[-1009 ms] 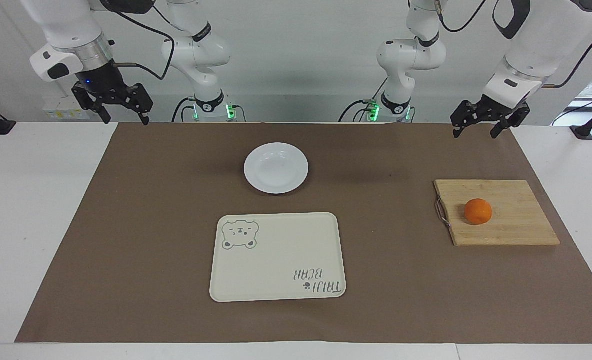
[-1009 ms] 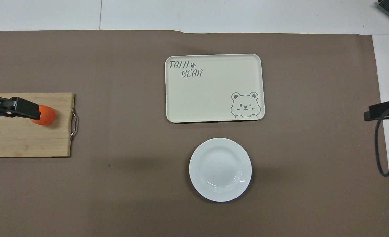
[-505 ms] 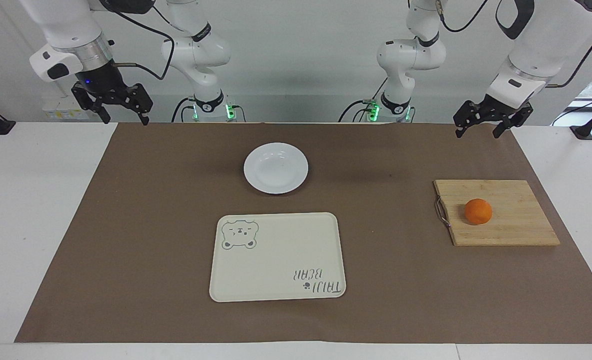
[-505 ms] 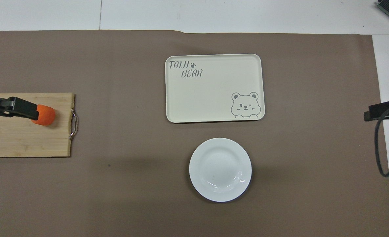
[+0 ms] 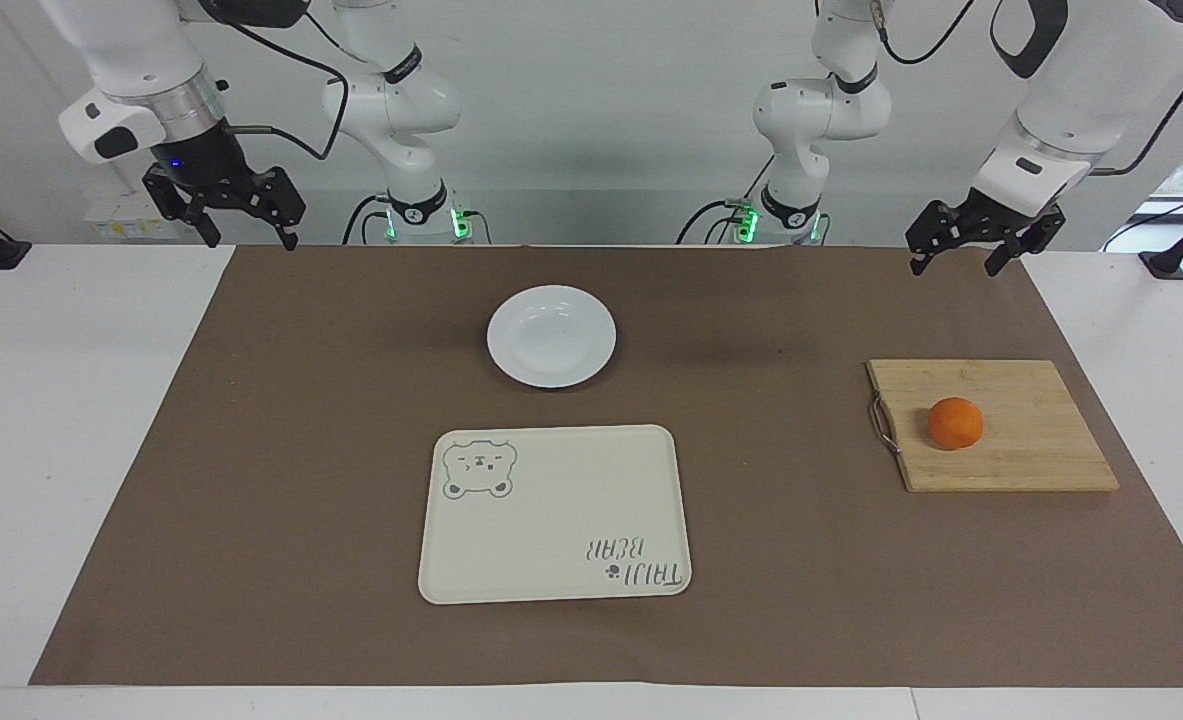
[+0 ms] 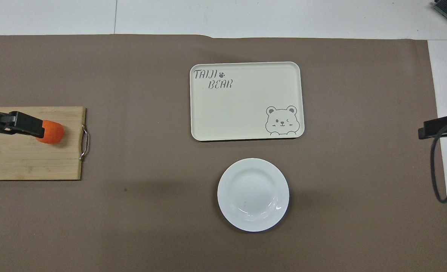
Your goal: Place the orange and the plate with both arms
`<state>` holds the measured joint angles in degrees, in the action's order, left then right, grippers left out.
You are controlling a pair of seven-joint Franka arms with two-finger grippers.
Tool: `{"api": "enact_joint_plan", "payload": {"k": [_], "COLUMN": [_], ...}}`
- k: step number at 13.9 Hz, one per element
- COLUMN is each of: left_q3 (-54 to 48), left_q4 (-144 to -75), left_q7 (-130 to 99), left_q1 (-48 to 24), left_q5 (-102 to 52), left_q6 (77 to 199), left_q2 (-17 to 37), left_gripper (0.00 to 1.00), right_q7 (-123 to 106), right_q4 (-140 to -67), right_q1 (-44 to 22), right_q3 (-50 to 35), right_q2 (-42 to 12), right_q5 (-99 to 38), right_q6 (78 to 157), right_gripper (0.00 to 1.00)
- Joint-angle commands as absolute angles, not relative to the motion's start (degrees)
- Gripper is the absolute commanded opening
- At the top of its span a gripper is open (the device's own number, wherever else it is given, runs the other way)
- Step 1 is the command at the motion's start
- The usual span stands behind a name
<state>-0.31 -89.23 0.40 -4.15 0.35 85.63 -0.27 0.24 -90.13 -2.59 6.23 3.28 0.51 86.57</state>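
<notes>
The orange (image 5: 955, 422) lies on the cutting board (image 5: 1011, 455), well below the raised left claw (image 5: 961, 254).

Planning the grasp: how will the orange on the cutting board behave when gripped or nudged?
The orange is round and sits loose on the flat cutting board, so a nudge would probably roll it. Its curved skin may slip between fingers unless squeezed across the middle. It looks firm.

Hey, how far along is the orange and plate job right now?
Nothing looks done. The orange sits on the cutting board, and the plate lies bare on the brown mat, nearer the robots than the tray. Nothing is in hand: the left tool and right tool hang open, raised near the mat's corners. Both pickups and placements remain.
</notes>
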Motion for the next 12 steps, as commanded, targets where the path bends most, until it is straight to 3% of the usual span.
{"api": "enact_joint_plan", "payload": {"k": [1,12], "left_q3": [-0.5,-0.5], "left_q4": [-91.2,-91.7], "left_q7": [1.4,5.2], "left_q1": [-3.5,-2.3], "left_q5": [-0.5,-0.5], "left_q6": [86.0,86.4], "left_q2": [-2.0,-1.9], "left_gripper": [1.00,1.00], "right_q7": [-0.7,-0.7], "right_q4": [-89.6,-89.6], "right_q1": [-2.1,-2.1], "right_q3": [6.0,6.0], "right_q2": [3.3,3.3], "right_q5": [0.5,0.5], "right_q6": [85.7,85.8], "right_gripper": [1.00,1.00]}}
